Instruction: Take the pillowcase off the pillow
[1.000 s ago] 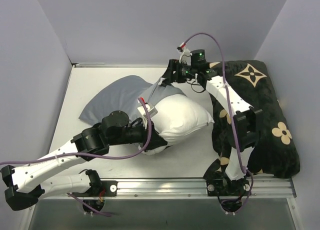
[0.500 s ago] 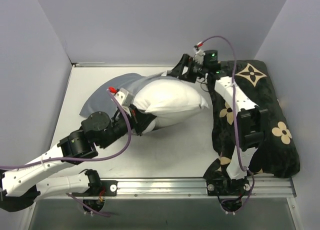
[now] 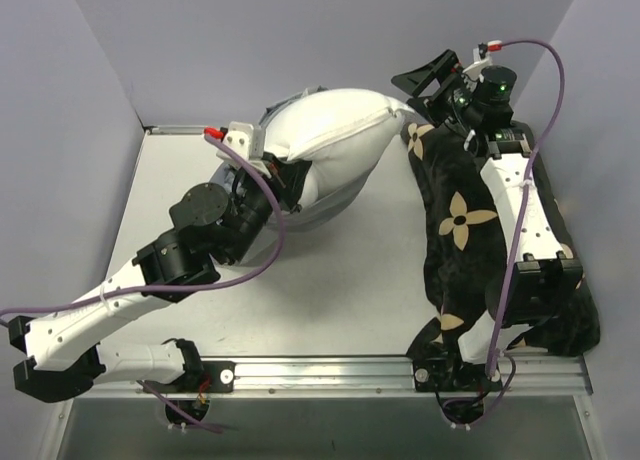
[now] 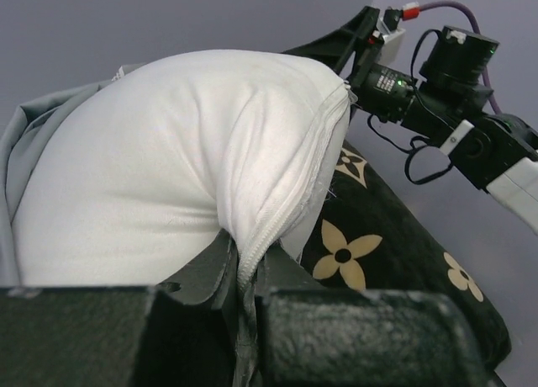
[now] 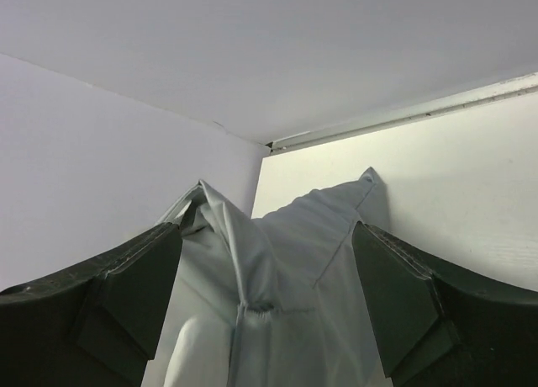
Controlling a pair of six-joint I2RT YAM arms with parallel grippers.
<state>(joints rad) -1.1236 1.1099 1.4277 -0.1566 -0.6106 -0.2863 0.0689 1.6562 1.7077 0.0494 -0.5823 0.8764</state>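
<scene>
Top external view showed the plump white pillow (image 3: 335,130) held up at the upper middle of the frame, close to the back wall, above the far part of the white counter (image 3: 340,290). The left claw (image 3: 272,175) was at its lower left end and was closed on the edge of the pillow. Left wrist view made this clearer: the zipper seam of the pillow ran down between the two dark fingers (image 4: 353,336), which pinched it.

The smooth grey fabric pillowcase (image 4: 29,143) was at the left edge of that view. It hung loose behind the pillow, and most of the white cloth was bare.

The right claw (image 3: 437,75) was in the upper right of the top view, above the far end of the black plush cushion with tan flower motifs (image 3: 470,230), which lay along the right side of the counter. Its jaws stood wide apart and gripped nothing. In the right wrist view the creased grey pillowcase appeared between the open fingers (image 5: 126,278), further away, before the corner of the walls.
</scene>
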